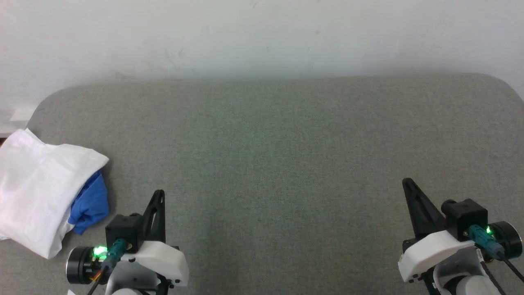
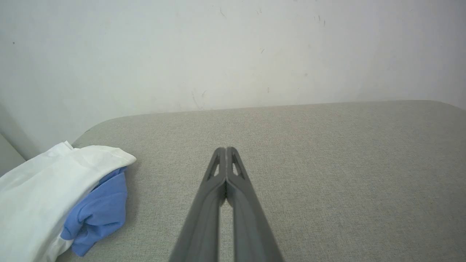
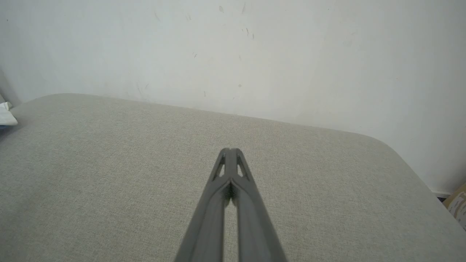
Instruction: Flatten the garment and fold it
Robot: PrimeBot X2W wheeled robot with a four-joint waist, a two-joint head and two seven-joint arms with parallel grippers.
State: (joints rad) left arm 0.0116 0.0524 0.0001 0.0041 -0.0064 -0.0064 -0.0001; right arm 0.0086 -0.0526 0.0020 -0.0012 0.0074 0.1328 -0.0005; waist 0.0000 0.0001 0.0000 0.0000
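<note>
1. The shirt (image 1: 37, 184) lies bunched at the table's (image 1: 286, 143) near left edge, with blue cloth poking out under the white.
2. The left gripper (image 1: 160, 194) is clenched and empty, near the shirt but not touching it.
3. The right gripper (image 1: 407, 184) is clenched and empty at the near right, well apart from the shirt.

1. Grey-green woven-fabric tabletop (image 1: 286, 155), rounded far corners, spans almost the full width of the head view. Weave is fine and uniform.
2. Off-white painted wall (image 1: 262, 37) stands right behind the tabletop's far edge. Cannot tell whether they touch.
3. The wall carries small dark scuffs and scratches (image 3: 247, 32), clearest in the two wrist views.
4. Light is soft and even, with a faint shadow band low on the wall along the far edge.
5. Right wrist view: past the tabletop's right far corner, a tan cardboard-like box corner (image 3: 458, 203) sits low near the wall, with a dark strip of floor (image 3: 441, 198) just beside it.
</note>
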